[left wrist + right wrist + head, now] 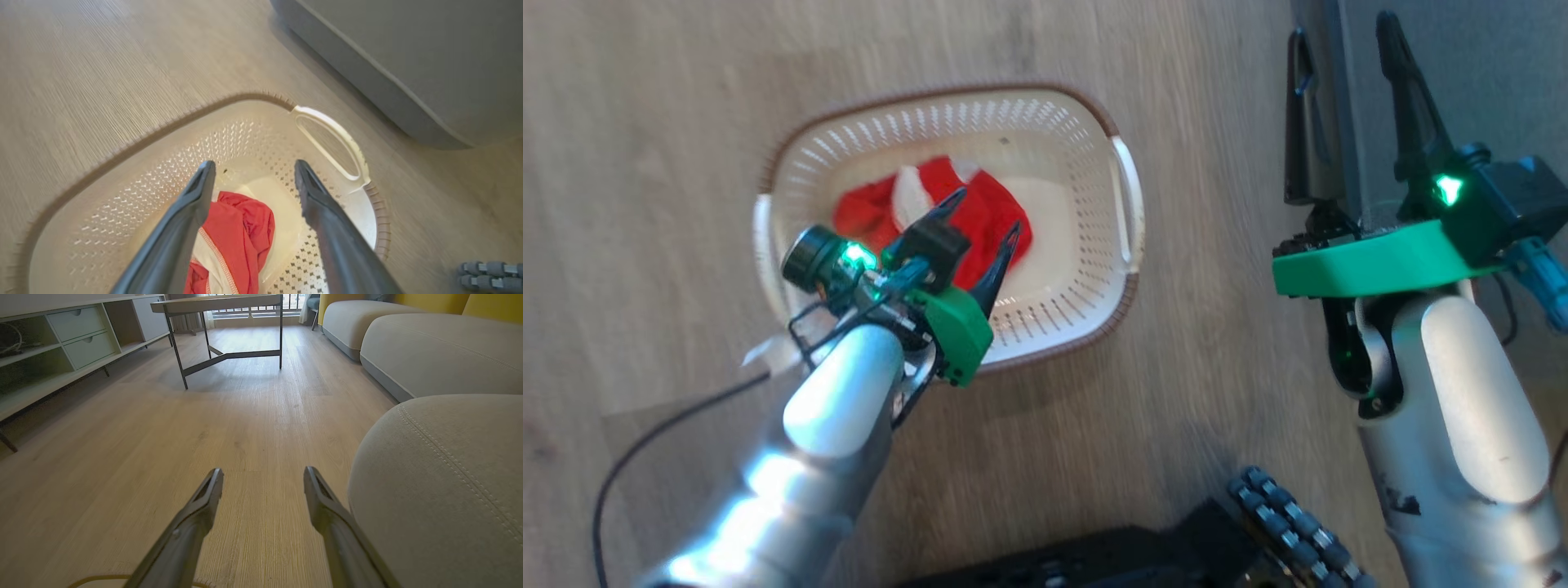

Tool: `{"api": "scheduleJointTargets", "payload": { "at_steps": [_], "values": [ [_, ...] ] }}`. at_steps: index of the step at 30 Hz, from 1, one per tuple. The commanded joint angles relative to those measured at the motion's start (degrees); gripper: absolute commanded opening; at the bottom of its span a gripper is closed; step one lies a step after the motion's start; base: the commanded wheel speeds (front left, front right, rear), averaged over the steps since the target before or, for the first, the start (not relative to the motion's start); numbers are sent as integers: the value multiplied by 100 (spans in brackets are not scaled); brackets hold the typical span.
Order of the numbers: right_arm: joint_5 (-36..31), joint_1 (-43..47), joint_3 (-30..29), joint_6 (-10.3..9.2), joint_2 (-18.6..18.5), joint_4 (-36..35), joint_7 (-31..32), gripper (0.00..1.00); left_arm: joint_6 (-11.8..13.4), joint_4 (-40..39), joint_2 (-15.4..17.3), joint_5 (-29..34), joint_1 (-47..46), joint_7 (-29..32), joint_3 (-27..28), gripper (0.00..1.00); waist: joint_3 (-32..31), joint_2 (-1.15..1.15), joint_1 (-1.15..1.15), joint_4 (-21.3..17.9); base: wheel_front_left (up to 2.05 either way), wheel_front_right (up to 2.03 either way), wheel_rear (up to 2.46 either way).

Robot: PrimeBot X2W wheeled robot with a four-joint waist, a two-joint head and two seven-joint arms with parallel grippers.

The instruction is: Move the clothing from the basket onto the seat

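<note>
Floor [645, 122]: pale wood-look planks with fine grain, matte, in soft daylight; bears the basket and the seat.
Basket [1078, 163]: cream, perforated walls, brown rim, white handles; stands on the floor at 10 o'clock from the middle of the head view.
Clothing [866, 212]: red with white bands, crumpled on the basket's bottom, toward its 9 o'clock side in the head view; none on the seat.
Left gripper [987, 211]: fingers spread apart, nothing between them; tips inside the rim, above the clothing; contact with the cloth cannot be told.
Right gripper [1343, 28]: fingers wide apart, empty; at 2 o'clock from the basket and well apart from it, over the floor by the seat's edge.
Seat [441, 490]: grey upholstery, rounded corner, double stitched seam; at 4 o'clock in the right wrist view, just beside one finger; at 1 o'clock in the left wrist view, near the basket's handle but apart.
Table [229, 302]: dark metal legs, at 12 o'clock in the right wrist view.
Shelf unit [61, 343]: low, pale, with drawers, at 10 o'clock.
Cushions [441, 347]: two more grey ones at 1 o'clock, yellow backs behind.
Cable [645, 441]: dark, hanging from the left gripper's wrist at 8 o'clock in the head view.
</note>
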Motion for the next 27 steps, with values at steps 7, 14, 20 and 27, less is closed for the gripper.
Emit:
{"api": "scheduleJointTargets", "payload": {
  "at_steps": [7,14,20,27],
  "values": [
    [198,-77,243,13,34,-363,-27,100,-35,1203,44,-160,-800,17,-696,100,718,0,-2,-479,0,0,0],
    [425,-108,280,13,34,-479,-27,100,-36,2142,43,-429,-1390,414,-1228,100,1043,0,-2,-754,0,0,0],
    [561,-107,328,13,34,-569,-27,100,-36,2663,59,-573,-1709,733,-1328,100,1225,0,-2,-925,0,0,0],
    [691,-157,439,13,35,-710,-27,100,82,2940,159,-654,-1893,1143,-1346,100,1462,0,-2,-1080,0,0,0]
  ]
}}
